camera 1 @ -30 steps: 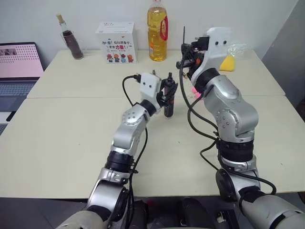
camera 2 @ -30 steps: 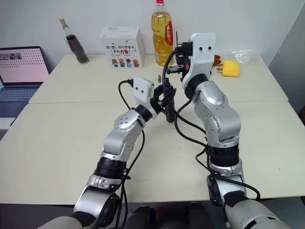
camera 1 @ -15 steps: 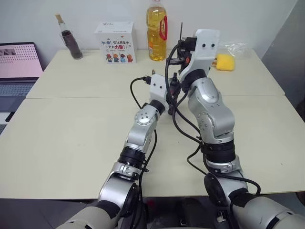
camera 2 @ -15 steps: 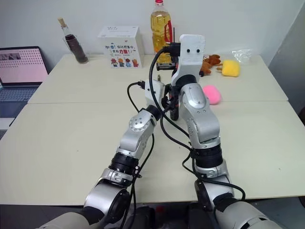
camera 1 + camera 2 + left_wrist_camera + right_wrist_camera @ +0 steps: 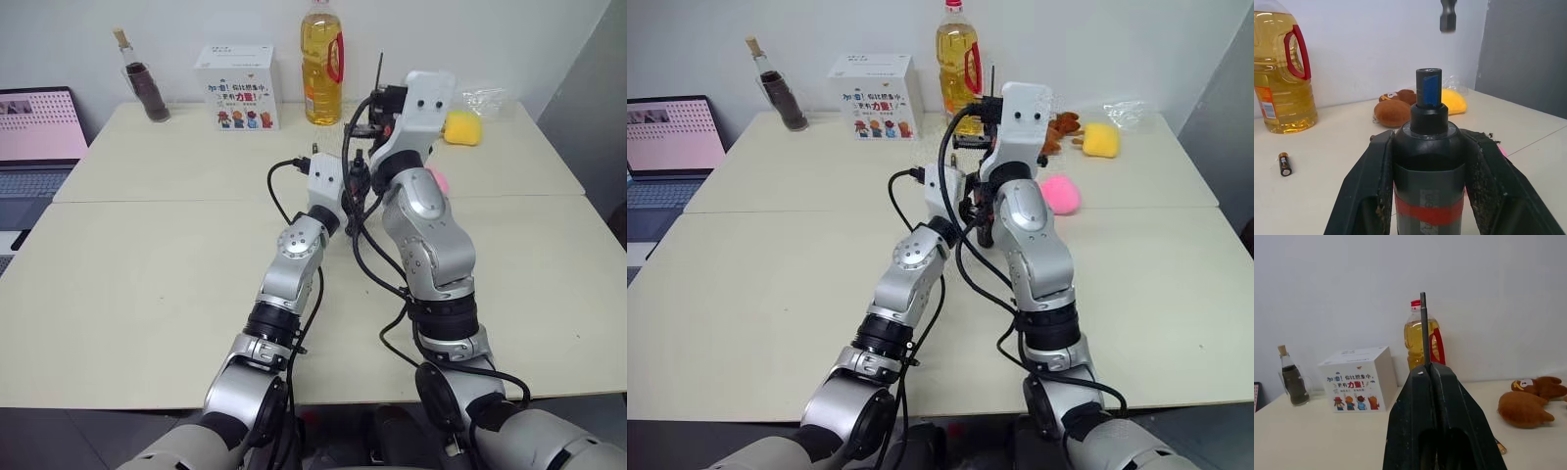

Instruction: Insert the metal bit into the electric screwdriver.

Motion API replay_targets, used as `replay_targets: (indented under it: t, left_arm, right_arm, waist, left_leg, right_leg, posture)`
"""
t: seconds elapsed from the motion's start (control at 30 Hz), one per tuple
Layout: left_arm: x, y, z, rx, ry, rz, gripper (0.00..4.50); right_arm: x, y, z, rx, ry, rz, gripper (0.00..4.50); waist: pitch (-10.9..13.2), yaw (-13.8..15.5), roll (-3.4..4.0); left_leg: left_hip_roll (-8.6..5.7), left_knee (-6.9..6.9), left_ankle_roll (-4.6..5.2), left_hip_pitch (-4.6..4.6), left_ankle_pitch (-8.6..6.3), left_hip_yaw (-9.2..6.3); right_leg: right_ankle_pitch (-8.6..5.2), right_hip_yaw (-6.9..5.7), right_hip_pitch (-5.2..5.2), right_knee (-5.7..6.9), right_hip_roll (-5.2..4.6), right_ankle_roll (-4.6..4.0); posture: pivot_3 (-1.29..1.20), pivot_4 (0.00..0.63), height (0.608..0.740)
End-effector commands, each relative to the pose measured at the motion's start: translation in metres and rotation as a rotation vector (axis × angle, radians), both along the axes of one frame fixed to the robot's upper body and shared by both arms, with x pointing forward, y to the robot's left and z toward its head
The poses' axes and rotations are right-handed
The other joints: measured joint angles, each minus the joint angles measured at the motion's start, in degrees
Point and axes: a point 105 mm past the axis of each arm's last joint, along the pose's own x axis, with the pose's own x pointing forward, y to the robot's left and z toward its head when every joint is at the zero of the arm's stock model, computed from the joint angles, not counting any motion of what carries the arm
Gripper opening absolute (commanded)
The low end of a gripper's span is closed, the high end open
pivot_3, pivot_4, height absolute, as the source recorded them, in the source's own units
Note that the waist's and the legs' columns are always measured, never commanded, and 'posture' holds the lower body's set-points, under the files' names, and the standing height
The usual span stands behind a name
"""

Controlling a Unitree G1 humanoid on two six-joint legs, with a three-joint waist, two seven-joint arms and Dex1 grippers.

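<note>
the left gripper is clamped around the electric screwdriver, held upright at the centre of the left wrist frame, its dark tip up. the right gripper is closed on the metal bit, which rises straight from its fingertips, in the upper middle of the head views, above the screwdriver

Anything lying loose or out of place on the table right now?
A small battery lies loose on the tabletop near the oil bottle. Plush toys sit beyond the arms. Nothing looks spilled or damaged.
</note>
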Motion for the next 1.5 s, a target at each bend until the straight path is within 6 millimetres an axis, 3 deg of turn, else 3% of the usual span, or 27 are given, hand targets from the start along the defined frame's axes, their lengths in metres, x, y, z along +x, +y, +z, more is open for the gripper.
replay_targets:
  t: [0.03,0.73,1.5]
  left_arm:
    - [-0.005,-0.002,0.014,0.001,-0.063,-0.003,1.65]
    - [0.002,-0.002,0.009,0.077,-0.052,0.036,1.65]
    - [-0.007,0.005,0.006,0.077,-0.06,0.054,1.65]
  right_arm:
    - [-0.008,0.012,0.004,0.044,-0.01,0.048,0.01]
    - [-0.01,0.015,-0.001,0.01,0.01,0.044,0.01]
    - [-0.008,0.008,-0.003,0.005,0.028,0.006,0.01]
  waist:
    - [0.0,0.0,0.0]
    - [0.0,0.0,0.0]
    - [0.0,-0.1,0.0]
  left_leg:
    - [0.0,0.0,0.0,0.0,0.0,0.0]
    - [0.0,0.0,0.0,0.01,0.0,0.0]
    - [0.02,0.0,0.0,0.03,0.0,0.0]
  right_leg:
    - [0.0,0.0,0.0,0.0,0.0,0.0]
    - [0.0,0.0,0.01,0.02,0.0,0.0]
    - [0.0,0.01,0.01,0.04,0.02,0.0]
  posture:
    - [0.0,0.15,0.74]
    - [0.0,0.15,0.74]
    - [0.0,0.15,0.74]
